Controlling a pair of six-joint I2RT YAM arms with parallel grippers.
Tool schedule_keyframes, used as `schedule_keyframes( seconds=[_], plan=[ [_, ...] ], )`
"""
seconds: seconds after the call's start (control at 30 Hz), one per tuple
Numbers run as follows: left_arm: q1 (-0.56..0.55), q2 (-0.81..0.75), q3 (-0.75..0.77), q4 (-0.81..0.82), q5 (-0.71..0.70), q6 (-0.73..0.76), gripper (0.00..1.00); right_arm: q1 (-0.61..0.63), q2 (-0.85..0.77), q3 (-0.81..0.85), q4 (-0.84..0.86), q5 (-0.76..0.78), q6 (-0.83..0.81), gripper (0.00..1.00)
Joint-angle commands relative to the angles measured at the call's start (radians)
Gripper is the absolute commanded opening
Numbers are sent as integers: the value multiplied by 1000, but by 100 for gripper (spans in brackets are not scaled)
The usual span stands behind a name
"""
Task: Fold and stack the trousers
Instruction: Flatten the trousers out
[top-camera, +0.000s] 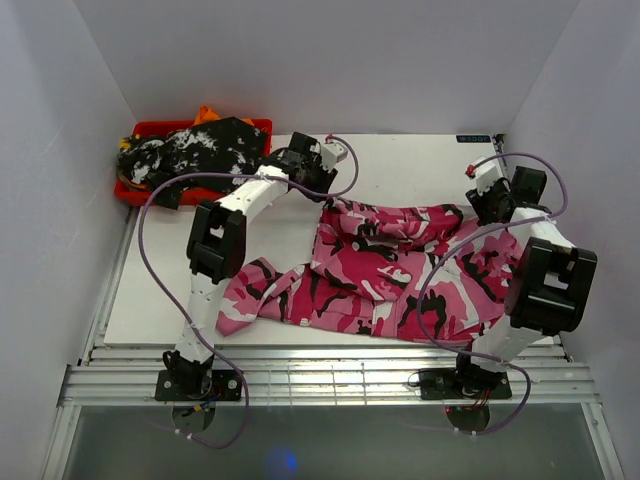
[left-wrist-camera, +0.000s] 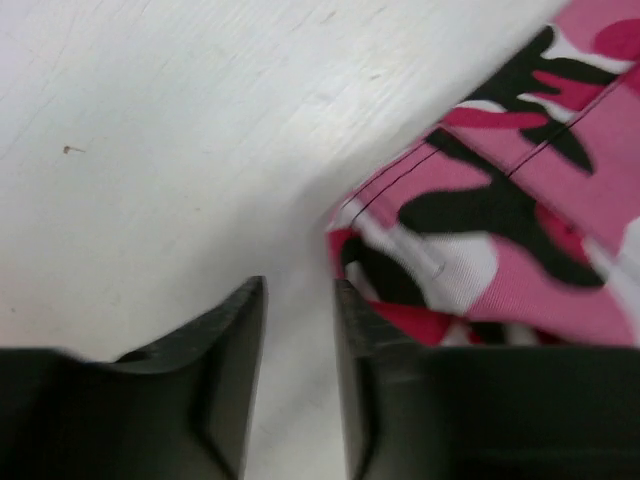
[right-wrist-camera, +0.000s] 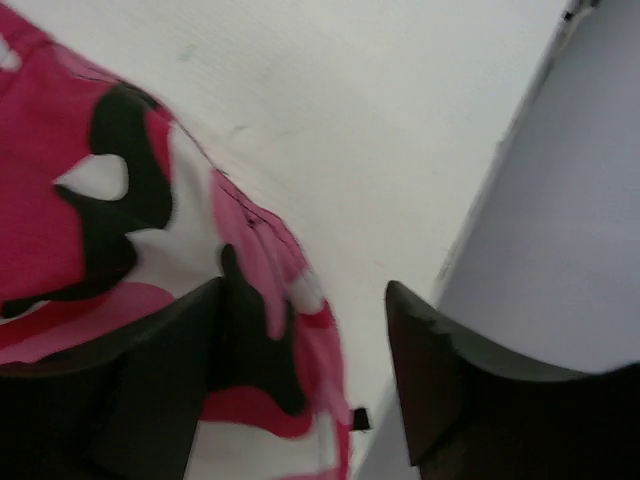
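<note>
The hot-pink, white and black camouflage trousers (top-camera: 380, 265) lie crumpled across the middle and right of the white table (top-camera: 400, 165). My left gripper (top-camera: 318, 180) hangs over the table at the trousers' far left corner. In the left wrist view its jaws stand a little apart with only bare table between them (left-wrist-camera: 298, 300), the cloth edge (left-wrist-camera: 500, 220) just to the right. My right gripper (top-camera: 492, 205) is open at the trousers' far right corner. In the right wrist view the cloth edge (right-wrist-camera: 270, 320) lies between its jaws (right-wrist-camera: 305, 300), ungripped.
A red tray (top-camera: 150, 128) at the far left corner holds a black-and-white mottled garment (top-camera: 195, 152) with something orange behind it. White walls close in the table on three sides; the right wall (right-wrist-camera: 560, 220) is close beside my right gripper. Purple cables loop off both arms.
</note>
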Motion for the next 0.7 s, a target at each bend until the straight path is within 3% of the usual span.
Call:
schedule_keyframes(
  seconds=[0.0,0.1,0.13,0.2,0.3,0.43,0.53,0.67],
  plan=[
    [26,-13,111,10,-112,25,60,-2,48,136,51,174,55,78],
    [27,-121,69,6,-40,77,80,-4,30,189,-30,213,72,89],
    [27,-157,24,4,18,95,81,-4,16,192,-68,213,75,92],
    [24,-260,-13,-36,68,108,81,-5,-37,216,-143,161,82,98],
    [-17,-358,-69,-115,116,91,81,-4,-88,262,-352,49,96,95],
    [-202,-426,-181,-149,44,92,77,-4,-103,339,-620,-52,108,95],
    [-290,-387,-180,-204,95,91,77,-7,-117,325,-765,-83,102,97],
    [-393,-256,-70,-237,30,39,79,-25,-136,221,-842,-117,147,100]
  ],
)
